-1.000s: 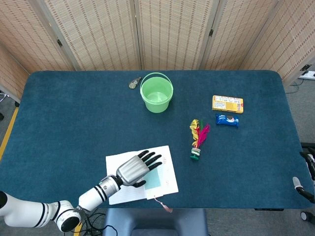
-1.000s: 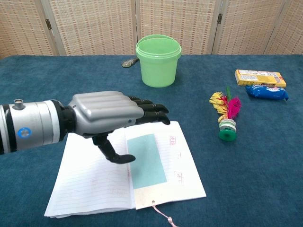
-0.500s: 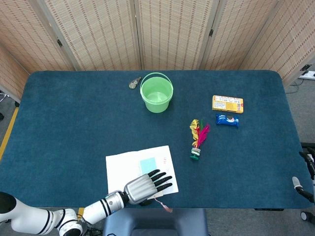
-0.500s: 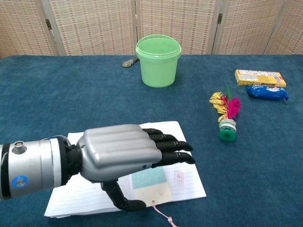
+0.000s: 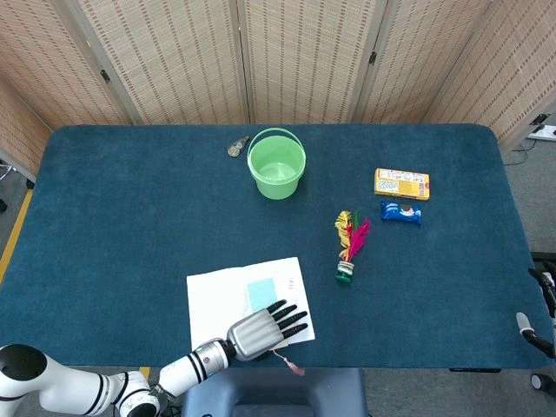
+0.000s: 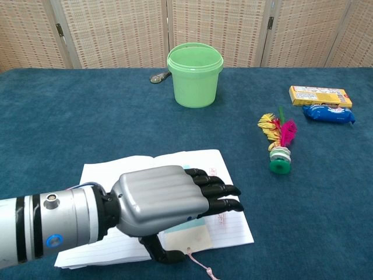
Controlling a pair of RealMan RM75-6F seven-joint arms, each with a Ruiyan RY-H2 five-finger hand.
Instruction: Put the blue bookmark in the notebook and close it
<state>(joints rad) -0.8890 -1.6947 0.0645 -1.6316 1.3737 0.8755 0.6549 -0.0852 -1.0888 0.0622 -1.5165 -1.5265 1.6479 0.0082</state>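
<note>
- We judge step one done: blue bookmark (image 5: 261,294) lies flat on the right page of the notebook (image 5: 217,300), its pink tassel cord (image 6: 201,266) trailing off the near edge.
- Notebook is open near the front edge of the table (image 5: 130,217); closing is what's left.
- Left hand (image 6: 169,204) is released: fingers extended and apart, grasping nothing. It hovers palm-down over the near right corner of the page, thumb low by the page edge; we cannot tell if it touches.
- Right hand is partly visible at the right edge of the head view.
- Versus a second ago: the hand was further back over the middle of the spread, near the spine; it has since pulled toward the near edge and dropped lower. Bookmark and notebook have not shifted.
- Green bucket (image 5: 276,165), shuttlecock (image 5: 349,246) and snack packs (image 5: 401,195) are untouched, well apart.
</note>
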